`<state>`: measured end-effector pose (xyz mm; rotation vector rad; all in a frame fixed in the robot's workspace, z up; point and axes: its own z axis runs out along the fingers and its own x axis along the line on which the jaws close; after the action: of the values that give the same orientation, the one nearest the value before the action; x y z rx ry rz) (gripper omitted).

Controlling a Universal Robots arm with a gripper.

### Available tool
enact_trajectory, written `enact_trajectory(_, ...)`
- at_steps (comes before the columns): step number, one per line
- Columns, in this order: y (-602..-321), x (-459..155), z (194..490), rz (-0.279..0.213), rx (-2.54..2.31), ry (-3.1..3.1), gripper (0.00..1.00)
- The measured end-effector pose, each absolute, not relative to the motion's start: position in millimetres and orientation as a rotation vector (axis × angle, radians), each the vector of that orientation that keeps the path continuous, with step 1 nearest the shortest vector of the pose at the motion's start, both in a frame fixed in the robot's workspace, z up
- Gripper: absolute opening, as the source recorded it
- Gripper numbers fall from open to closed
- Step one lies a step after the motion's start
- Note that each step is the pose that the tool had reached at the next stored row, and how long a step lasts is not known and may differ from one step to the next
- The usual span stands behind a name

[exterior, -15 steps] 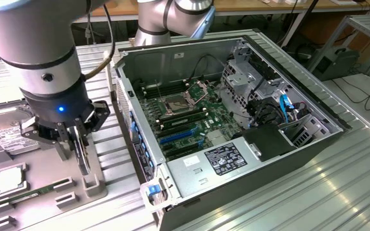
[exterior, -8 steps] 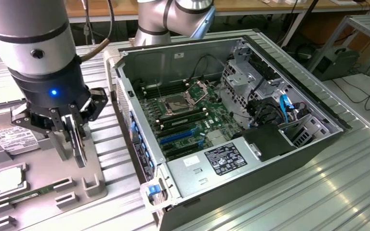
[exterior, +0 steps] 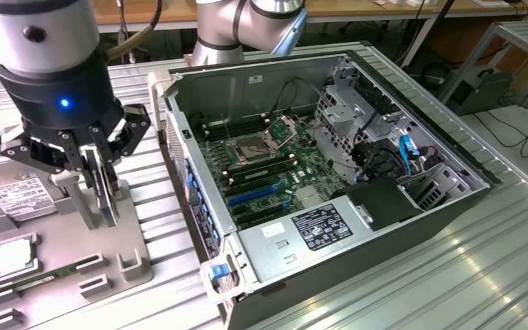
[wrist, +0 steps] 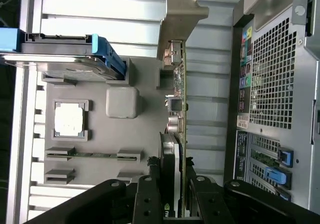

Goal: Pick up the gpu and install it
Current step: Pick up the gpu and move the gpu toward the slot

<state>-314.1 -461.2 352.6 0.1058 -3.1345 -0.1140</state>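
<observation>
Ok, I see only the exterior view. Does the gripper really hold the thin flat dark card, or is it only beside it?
Observer: Yes. In the wrist view the gripper is closed on the thin flat dark card, one finger on each face.
Operator: Where is its silver metal bracket?
Observer: The silver metal bracket is at the end far from the fingers.
Operator: What stands beside the card?
Observer: The perforated back panel of the computer case stands on one side of it, apart from it.
</observation>
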Motion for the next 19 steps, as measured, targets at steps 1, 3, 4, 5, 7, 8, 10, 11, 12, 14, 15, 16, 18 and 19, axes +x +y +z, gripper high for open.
enact_trajectory(1,-461,-314,358,-0.115,0.106,-3.135,0.28)
enact_trajectory(3,-461,-314,367,-0.117,0.106,-3.134,0.28)
enact_trajectory(4,-461,-314,370,-0.117,0.106,-3.134,0.28)
enact_trajectory(5,-461,-314,373,-0.118,0.106,-3.134,0.28)
enact_trajectory(7,-461,-314,380,-0.119,0.106,-3.134,0.28)
enact_trajectory(8,-461,-314,383,-0.119,0.106,-3.134,0.28)
enact_trajectory(10,-461,-314,389,-0.119,0.106,-3.134,0.28)
enact_trajectory(11,-461,-314,392,-0.120,0.106,-3.134,0.28)
enact_trajectory(12,-461,-314,395,-0.120,0.106,-3.134,0.28)
enact_trajectory(14,-461,-314,400,-0.121,0.106,-3.134,0.28)
enact_trajectory(15,-461,-314,402,-0.121,0.106,-3.134,0.28)
enact_trajectory(16,-461,-314,405,-0.121,0.106,-3.134,0.28)
enact_trajectory(18,-461,-314,409,-0.121,0.106,-3.134,0.28)
enact_trajectory(19,-461,-314,409,-0.121,0.106,-3.134,0.28)
